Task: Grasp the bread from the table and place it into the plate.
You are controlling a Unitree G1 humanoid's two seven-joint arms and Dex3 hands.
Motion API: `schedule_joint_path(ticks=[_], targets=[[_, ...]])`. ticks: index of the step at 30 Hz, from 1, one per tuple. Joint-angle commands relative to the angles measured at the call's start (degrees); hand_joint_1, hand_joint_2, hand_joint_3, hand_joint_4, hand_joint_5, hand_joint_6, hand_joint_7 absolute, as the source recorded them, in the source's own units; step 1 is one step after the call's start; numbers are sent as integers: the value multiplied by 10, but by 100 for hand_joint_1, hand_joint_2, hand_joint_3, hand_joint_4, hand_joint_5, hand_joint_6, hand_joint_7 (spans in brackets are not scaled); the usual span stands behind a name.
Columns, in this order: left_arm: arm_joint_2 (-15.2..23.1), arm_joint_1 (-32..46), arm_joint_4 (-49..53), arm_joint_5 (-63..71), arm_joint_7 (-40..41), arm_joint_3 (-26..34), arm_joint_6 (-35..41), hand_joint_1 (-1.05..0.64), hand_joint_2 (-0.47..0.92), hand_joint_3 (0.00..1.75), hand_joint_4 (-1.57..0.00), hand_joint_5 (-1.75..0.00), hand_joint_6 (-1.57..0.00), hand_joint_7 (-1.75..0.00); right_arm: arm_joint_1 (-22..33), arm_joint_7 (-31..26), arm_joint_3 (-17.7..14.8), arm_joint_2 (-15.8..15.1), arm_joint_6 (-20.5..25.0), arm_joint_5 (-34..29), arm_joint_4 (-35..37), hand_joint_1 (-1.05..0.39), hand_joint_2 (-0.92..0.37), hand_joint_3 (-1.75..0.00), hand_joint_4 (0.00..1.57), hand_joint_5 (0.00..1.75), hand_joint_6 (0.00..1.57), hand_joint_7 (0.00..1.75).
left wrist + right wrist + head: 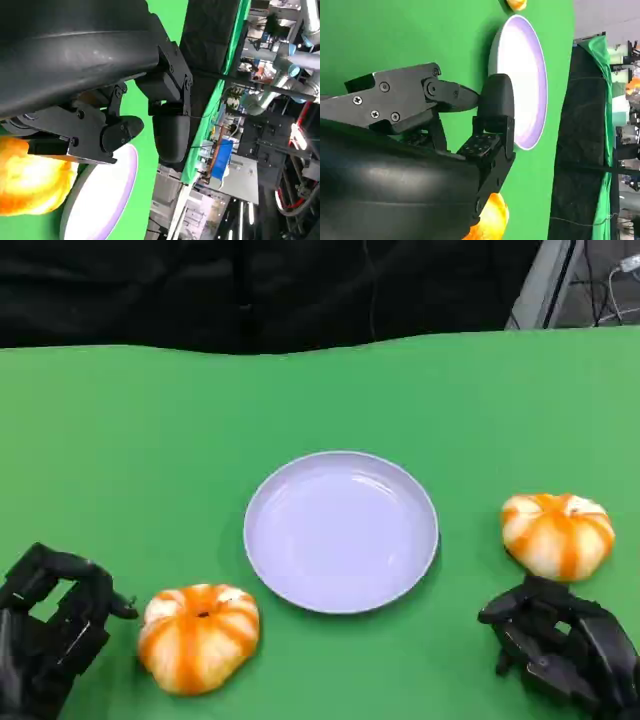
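Note:
Two round orange-and-white striped breads lie on the green table. One bread (198, 637) sits front left of the lavender plate (341, 530), with my left hand (48, 628) just to its left, fingers closed and holding nothing. The other bread (557, 533) lies right of the plate, and my right hand (562, 650) rests on the table just in front of it, fingers closed and holding nothing. In the left wrist view the left bread (30, 182) shows behind the fingers (170, 132), beside the plate (107, 197). The right wrist view shows the plate (527, 75) and the right bread (492, 217).
The green table (150, 440) ends at a black curtain (250, 290) along the back. A metal frame leg (545, 280) stands at the back right. Lab equipment and another robot arm (280, 60) appear beyond the table in the left wrist view.

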Motion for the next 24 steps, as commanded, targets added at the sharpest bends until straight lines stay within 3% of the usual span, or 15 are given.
schedule_joint_path(ticks=[1, 17, 21, 23, 24], targets=[[9, -7, 7, 2, -3, 5, -15, 5, 92, 61, -78, -164, -78, -131, -3, 0, -4, -8, -1, 2, 8, -24, -92, -47, 64, 175, 72, 112], [7, -8, 6, -3, -4, 7, -14, 7, 91, 64, -79, -160, -78, -129, -4, -4, -5, -8, -4, -2, 11, -25, -92, -47, 64, 175, 73, 111], [3, -6, 0, -13, -8, 10, -7, 8, 83, 72, -77, -146, -83, -106, -4, -6, -4, -7, -6, -3, 12, -25, -92, -46, 64, 175, 73, 112], [0, -2, -9, -26, -11, 11, 5, 1, 77, 66, -76, -124, -92, -67, -4, -6, -3, -8, -7, -4, 13, -25, -92, -47, 64, 175, 73, 111], [0, -1, -13, -31, -12, 11, 10, -6, 75, 58, -81, -87, -95, -37, -4, -6, -3, -9, -7, -5, 13, -25, -92, -47, 64, 175, 72, 111]])
